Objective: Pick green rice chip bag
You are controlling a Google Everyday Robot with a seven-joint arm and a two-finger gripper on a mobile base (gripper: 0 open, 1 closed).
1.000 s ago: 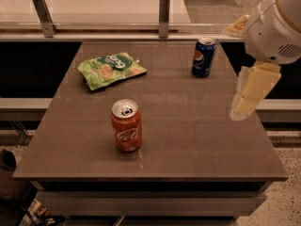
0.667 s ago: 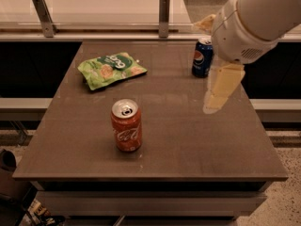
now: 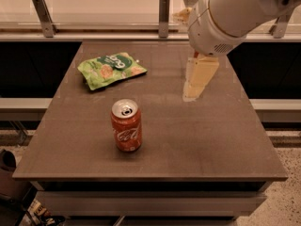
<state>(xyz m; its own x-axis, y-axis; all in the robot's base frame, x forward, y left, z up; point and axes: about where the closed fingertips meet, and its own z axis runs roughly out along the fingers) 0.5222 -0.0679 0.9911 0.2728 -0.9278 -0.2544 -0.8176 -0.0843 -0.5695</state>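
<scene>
- I see the gripper (image 3: 194, 84) over the right rear part of the table (image 3: 197, 145), hanging below the arm's bulky white wrist housing (image 3: 225, 14) at the upper right of my view.
- The gripper is cream-coloured and points down at a marked tilt, with its tip over the tabletop. I cannot tell whether it touches the surface.
- From this angle it reads as one wedge, so I cannot tell whether it is spread or closed.
- The green rice chip bag (image 3: 112, 68) lies flat on the left rear part of the table, its dark green and white logo facing up and its long side running roughly left to right.
- The bag is well apart from the gripper, with bare tabletop between them, and nothing rests on it or touches it.
- A red Coca-Cola can (image 3: 126, 125) stands upright near the middle front of the table, nearer to me than the bag and apart from it.
- Beyond the table's far edge runs a pale counter behind a low rail on metal posts (image 3: 163, 11).
</scene>
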